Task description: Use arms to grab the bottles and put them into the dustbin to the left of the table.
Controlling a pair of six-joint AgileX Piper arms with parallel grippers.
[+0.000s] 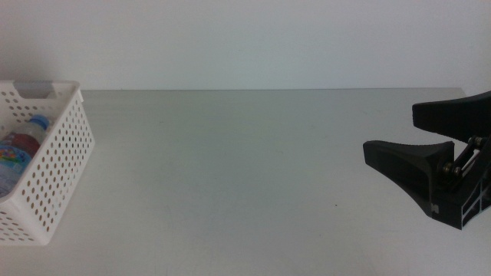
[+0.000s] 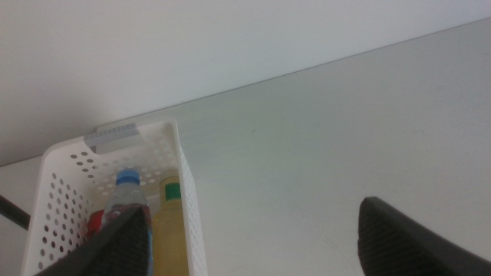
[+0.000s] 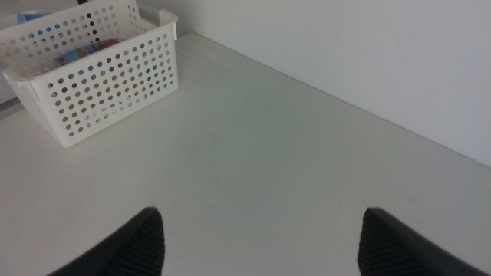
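**Three bottles lying in the dustbin, both hands empty**

The right hand (image 1: 418,130) is hanging over the right side of the desk (image 1: 245,176), its jaws standing wide apart and holding nothing. The left hand (image 2: 253,238) is hovering beside the dustbin (image 2: 188,199), jaws also apart. Far across the desk from the right hand, the white dustbin is holding the water bottle (image 2: 126,195), the yellow tea bottle (image 2: 170,222) and the red can (image 2: 96,222).
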